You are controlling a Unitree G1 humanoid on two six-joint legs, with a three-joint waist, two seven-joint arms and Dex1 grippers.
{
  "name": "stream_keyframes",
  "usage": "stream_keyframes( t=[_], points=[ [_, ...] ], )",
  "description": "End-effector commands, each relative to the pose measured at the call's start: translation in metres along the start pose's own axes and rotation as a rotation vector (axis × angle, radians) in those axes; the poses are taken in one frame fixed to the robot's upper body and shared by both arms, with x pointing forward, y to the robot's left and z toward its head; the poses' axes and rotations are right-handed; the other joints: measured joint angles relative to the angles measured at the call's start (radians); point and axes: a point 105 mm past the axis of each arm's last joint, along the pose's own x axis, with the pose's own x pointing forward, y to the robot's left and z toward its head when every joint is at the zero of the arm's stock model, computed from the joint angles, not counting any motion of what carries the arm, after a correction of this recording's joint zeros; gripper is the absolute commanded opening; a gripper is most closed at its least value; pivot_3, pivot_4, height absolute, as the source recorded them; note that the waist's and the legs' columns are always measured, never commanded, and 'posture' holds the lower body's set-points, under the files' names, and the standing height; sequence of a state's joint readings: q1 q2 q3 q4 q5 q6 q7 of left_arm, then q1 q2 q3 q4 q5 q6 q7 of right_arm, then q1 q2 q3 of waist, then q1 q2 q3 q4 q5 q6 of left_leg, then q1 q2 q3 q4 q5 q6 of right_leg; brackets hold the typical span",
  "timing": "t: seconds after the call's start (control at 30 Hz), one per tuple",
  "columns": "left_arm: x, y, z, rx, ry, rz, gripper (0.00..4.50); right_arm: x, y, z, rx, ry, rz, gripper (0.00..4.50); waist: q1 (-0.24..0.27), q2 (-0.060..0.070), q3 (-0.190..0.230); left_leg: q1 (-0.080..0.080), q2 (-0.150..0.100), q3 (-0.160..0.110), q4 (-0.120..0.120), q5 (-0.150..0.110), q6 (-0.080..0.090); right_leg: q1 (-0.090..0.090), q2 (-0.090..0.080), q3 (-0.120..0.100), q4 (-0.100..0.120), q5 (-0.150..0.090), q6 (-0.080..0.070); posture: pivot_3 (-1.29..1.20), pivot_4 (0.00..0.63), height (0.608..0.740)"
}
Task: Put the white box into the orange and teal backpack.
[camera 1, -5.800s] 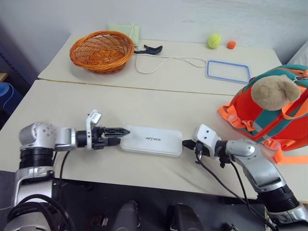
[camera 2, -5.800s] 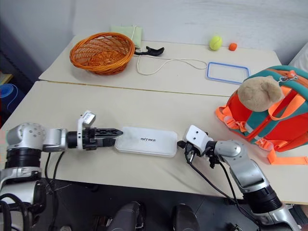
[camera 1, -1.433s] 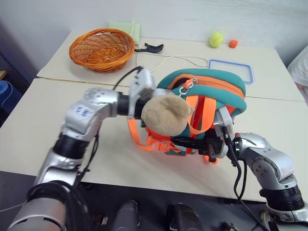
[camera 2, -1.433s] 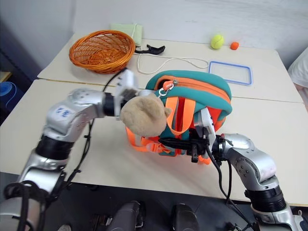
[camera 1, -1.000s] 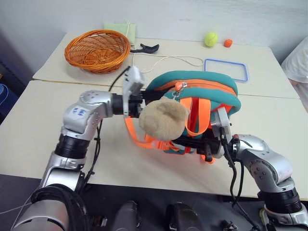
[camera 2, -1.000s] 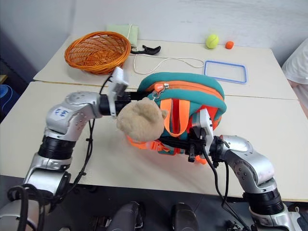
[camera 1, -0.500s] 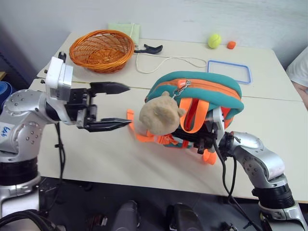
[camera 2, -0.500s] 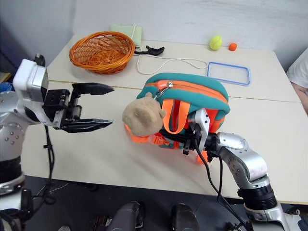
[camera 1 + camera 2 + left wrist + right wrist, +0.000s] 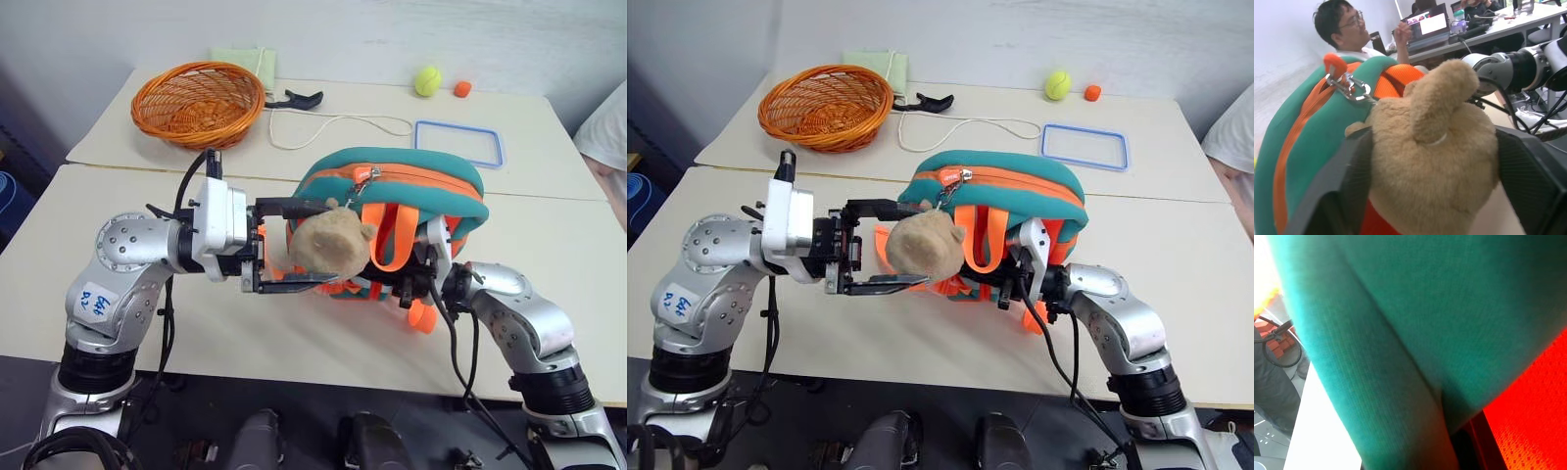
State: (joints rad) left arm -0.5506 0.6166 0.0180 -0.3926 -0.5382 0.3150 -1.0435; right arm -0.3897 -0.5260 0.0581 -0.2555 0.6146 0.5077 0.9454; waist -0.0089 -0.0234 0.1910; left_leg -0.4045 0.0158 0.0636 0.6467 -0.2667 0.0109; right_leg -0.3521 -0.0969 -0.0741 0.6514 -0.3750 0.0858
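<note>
Fingers of the left gripper (image 9: pixel 312 245) stand spread, one above and one below the tan plush toy (image 9: pixel 327 247), not yet pinching it. Just beyond sits the orange and teal backpack (image 9: pixel 411 181), long axis across the table (image 9: pixel 147 323), zipper uppermost. From its near side the right gripper (image 9: pixel 1004 284), pressed together, seems clamped on backpack fabric. Nearer the toy: the left arm. No telling where the white box is.
</note>
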Motion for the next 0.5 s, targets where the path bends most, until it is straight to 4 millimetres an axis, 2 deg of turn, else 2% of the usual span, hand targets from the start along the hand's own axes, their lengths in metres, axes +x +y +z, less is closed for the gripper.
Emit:
stream_keyframes(
  t=[0.03,0.17,0.23,0.37,0.5],
  points=[
    [-0.004,0.006,-0.005,0.071,0.043,0.025,2.36,0.002,0.003,0.010,-0.031,-0.037,0.005,0.00,0.000,0.000,0.000,0.000,0.000,0.000,0.000,0.000,0.000,0.000,0.000,0.000,0.000,0.000,0.000,0.00,0.150,0.740],
    [-0.005,0.015,-0.004,0.079,0.028,0.066,1.29,0.002,0.004,0.012,-0.034,-0.051,0.000,0.00,0.004,0.000,0.000,0.000,0.000,0.000,0.000,0.000,0.000,0.000,0.000,0.000,0.000,0.000,0.000,0.00,0.150,0.740],
    [-0.011,0.024,0.002,0.041,-0.008,0.112,0.97,0.001,0.004,0.015,-0.027,-0.069,-0.004,0.00,0.004,0.000,0.000,0.000,0.000,0.000,0.000,0.000,0.000,0.000,0.000,0.000,0.000,0.000,0.000,0.00,0.150,0.740],
    [-0.036,0.057,0.020,-0.023,-0.067,0.244,0.97,-0.004,0.007,0.023,0.000,-0.122,0.001,0.00,0.003,0.000,0.000,0.000,0.000,0.000,0.000,0.000,0.000,0.000,0.000,0.000,0.000,0.000,0.000,0.00,0.150,0.740],
    [-0.070,0.092,0.023,-0.090,-0.068,0.417,0.97,-0.010,0.009,0.034,0.050,-0.186,0.007,0.00,0.002,0.000,0.000,0.000,0.000,0.000,0.000,0.000,0.000,0.000,0.000,-0.001,0.002,0.000,0.000,0.00,0.150,0.740]
  ],
)
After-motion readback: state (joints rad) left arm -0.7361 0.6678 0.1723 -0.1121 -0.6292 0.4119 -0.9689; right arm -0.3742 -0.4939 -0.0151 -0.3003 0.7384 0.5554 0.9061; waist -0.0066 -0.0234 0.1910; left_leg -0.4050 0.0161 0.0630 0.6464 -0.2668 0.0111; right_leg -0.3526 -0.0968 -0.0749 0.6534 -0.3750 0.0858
